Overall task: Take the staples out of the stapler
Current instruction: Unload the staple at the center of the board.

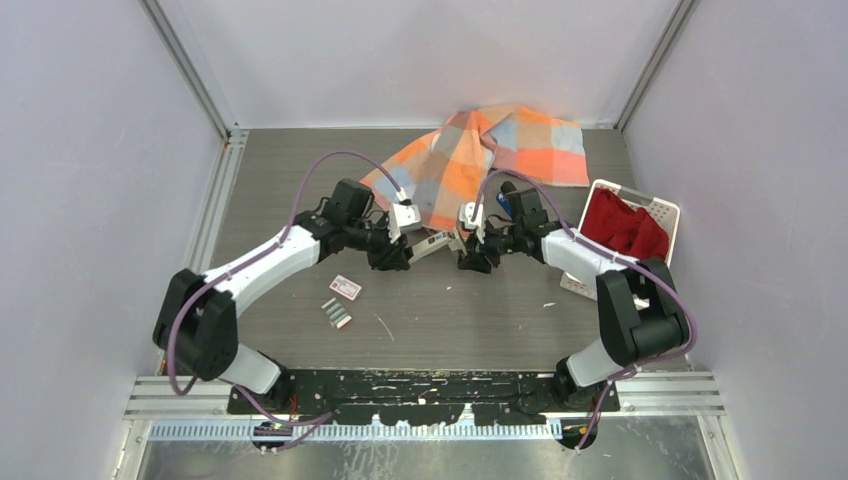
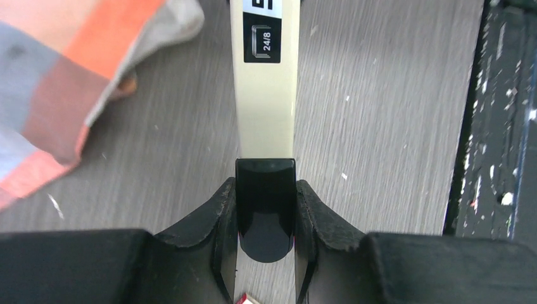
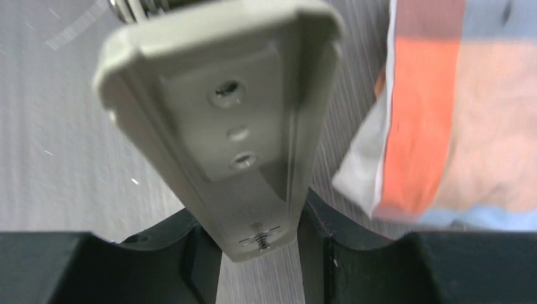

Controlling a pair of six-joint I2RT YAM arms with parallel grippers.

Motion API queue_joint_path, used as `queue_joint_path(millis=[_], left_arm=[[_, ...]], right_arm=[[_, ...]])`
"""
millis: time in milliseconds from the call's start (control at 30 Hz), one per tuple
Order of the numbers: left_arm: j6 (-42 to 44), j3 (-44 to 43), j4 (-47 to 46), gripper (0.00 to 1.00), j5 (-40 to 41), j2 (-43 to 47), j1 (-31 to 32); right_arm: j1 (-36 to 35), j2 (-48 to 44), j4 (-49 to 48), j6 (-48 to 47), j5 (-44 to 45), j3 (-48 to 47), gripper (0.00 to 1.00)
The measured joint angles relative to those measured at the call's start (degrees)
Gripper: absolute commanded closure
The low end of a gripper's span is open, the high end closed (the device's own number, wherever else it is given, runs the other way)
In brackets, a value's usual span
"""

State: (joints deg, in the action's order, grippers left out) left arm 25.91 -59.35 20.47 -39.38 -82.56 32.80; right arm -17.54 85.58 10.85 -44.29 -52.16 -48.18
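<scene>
The stapler (image 1: 435,243) is cream-beige with a black end cap, not blue. It is held off the table between both grippers, mid-table. My left gripper (image 1: 398,252) is shut on its black end (image 2: 266,209); the cream top with a "24/8" label (image 2: 266,95) runs away from the fingers (image 2: 218,215). My right gripper (image 1: 472,255) is shut on the other end; the right wrist view shows the stapler's grey-beige underside (image 3: 234,120) between the fingers (image 3: 316,234). Short grey strips of staples (image 1: 336,313) lie on the table near the left arm.
A small white-and-red box (image 1: 345,287) lies beside the staples. An orange, grey and blue checked cloth (image 1: 490,155) lies at the back. A white basket (image 1: 662,210) with red cloth stands at the right. A small blue thing (image 1: 506,200) shows behind the right wrist.
</scene>
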Motion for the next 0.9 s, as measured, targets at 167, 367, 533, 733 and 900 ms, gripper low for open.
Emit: queue_joint_path(millis=[167, 367, 533, 733, 900], left_arm=[[3.76, -1.97, 5.38, 1.00, 2.97, -5.55, -0.66], [6.10, -3.72, 6.71, 1.00, 6.47, -5.55, -0.48], [6.88, -5.20, 8.39, 1.00, 9.03, -5.60, 0.00], [7.54, -6.10, 9.42, 1.00, 10.47, -5.60, 0.35], [7.56, -6.40, 10.05, 1.00, 11.43, -5.60, 1.01]], right_arm=[[0.76, 3.02, 5.99, -7.41, 9.31, -0.50, 0.99], [0.85, 2.99, 8.22, -11.23, 13.73, -3.10, 0.99], [0.83, 2.95, 8.57, -12.59, 16.17, -3.72, 0.99], [0.83, 2.38, 8.59, -12.74, 17.27, -3.80, 0.99], [0.83, 1.51, 9.35, -12.85, 17.84, -3.80, 0.99]])
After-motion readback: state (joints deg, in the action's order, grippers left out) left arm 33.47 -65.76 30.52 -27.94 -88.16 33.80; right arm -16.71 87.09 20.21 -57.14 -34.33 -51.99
